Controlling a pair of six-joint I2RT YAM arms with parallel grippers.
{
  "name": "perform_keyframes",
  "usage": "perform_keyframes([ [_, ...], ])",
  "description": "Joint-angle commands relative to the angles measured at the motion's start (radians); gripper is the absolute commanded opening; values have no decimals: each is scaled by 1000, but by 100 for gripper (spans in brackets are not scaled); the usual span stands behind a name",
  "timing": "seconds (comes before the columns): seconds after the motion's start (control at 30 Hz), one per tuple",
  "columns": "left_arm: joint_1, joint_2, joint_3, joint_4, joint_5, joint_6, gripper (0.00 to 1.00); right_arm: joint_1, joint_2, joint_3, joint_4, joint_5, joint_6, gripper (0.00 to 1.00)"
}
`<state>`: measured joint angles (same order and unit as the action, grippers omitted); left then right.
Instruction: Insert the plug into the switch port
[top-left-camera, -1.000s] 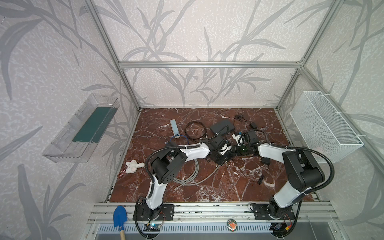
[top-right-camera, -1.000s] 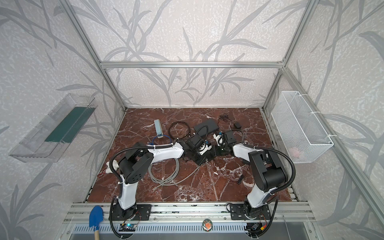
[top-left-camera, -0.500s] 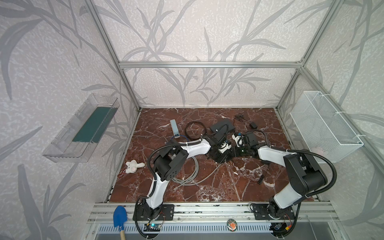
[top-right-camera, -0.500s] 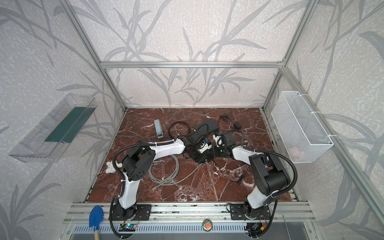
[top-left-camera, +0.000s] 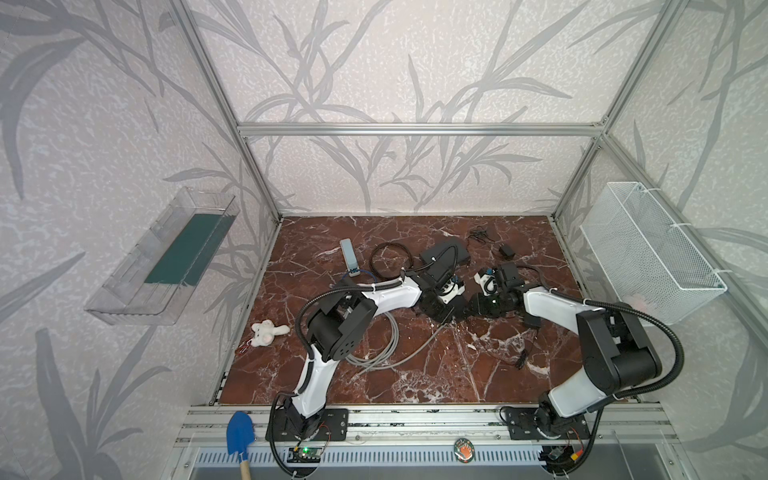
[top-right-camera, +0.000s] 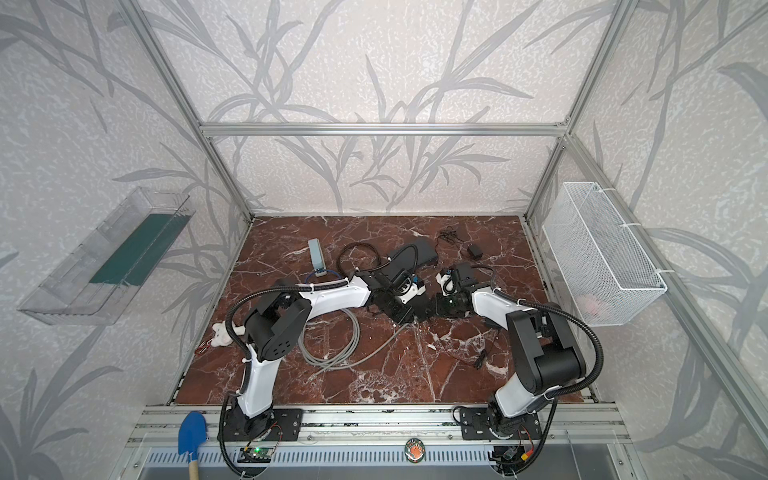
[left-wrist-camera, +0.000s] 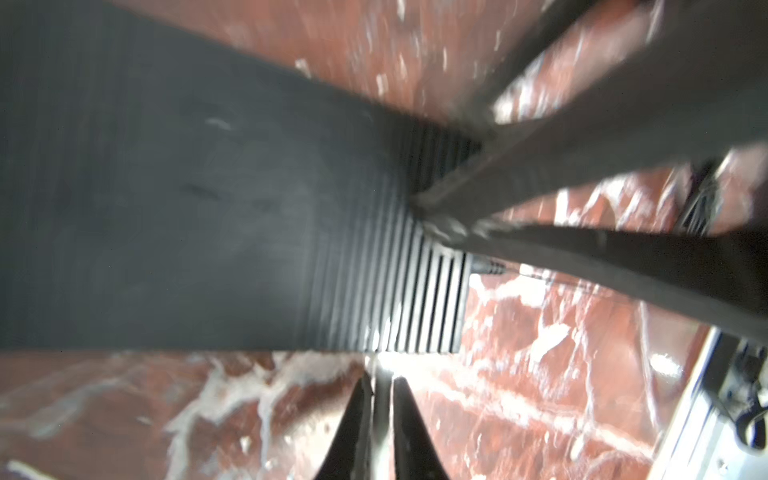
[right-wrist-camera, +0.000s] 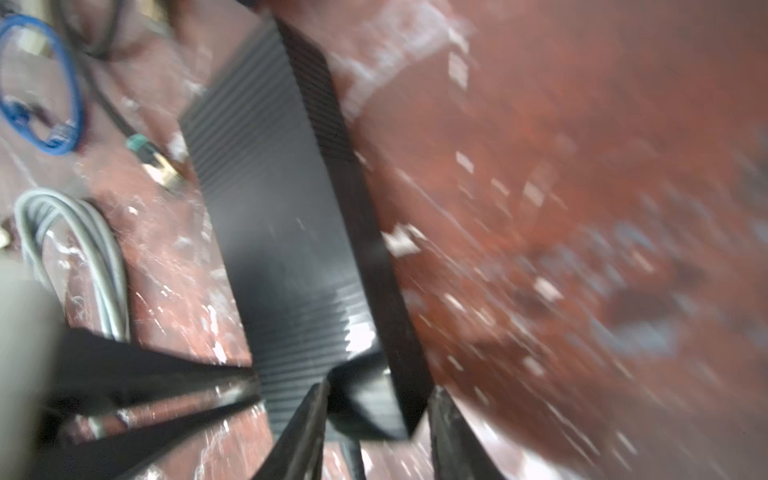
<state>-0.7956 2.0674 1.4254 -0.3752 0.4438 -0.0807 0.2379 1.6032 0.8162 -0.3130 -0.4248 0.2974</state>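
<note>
Bracing looks like the right pincer's (right-wrist-camera: 379, 390) job. Its jaws straddle one corner of the black ribbed switch (right-wrist-camera: 270, 208), which lies mid-table on the red marble table (top-left-camera: 436, 374), so the box can't slide when a plug gets pushed in. Clamped or just loose around it, I can't tell: there's blur, and maybe a thin gap on one side.

Left pincer (left-wrist-camera: 380, 380) points at the switch's long edge, tips just beside it, jaws nearly together with a narrow slot. Pale sliver (left-wrist-camera: 379, 401) in that slot may be the plug, but it's too blurred, so gripping or not, can't tell. Grey cable (top-left-camera: 386, 345) runs up toward that pincer in both top views, which fits. Small dark connector (left-wrist-camera: 486, 266) with a thin wire sits against the switch's short end, near the right pincer's fingers (left-wrist-camera: 582, 166).

Pose: both arms low, elbows raised, forearms stretched inward. Left arm (top-left-camera: 386, 297) and right arm (top-left-camera: 557, 305) meet wrist to wrist over the switch. I judge insertion is at or about the push; seating unconfirmed.
</note>
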Motion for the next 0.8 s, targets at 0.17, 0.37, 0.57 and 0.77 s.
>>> perform_keyframes([
  [0.17,31,-187,-37,-74,-16,96,36,-66,-54,75,-215,55,12,46],
  [0.37,108,-292,-50,-115,-227,5,42,-66,-97,89,-164,36,37,46],
  [0.57,226,-288,7,-294,-422,90,44,-15,-103,83,-98,11,37,47],
  [0.77,370,-221,87,-405,-531,91,44,109,-65,146,-104,34,41,47],
])
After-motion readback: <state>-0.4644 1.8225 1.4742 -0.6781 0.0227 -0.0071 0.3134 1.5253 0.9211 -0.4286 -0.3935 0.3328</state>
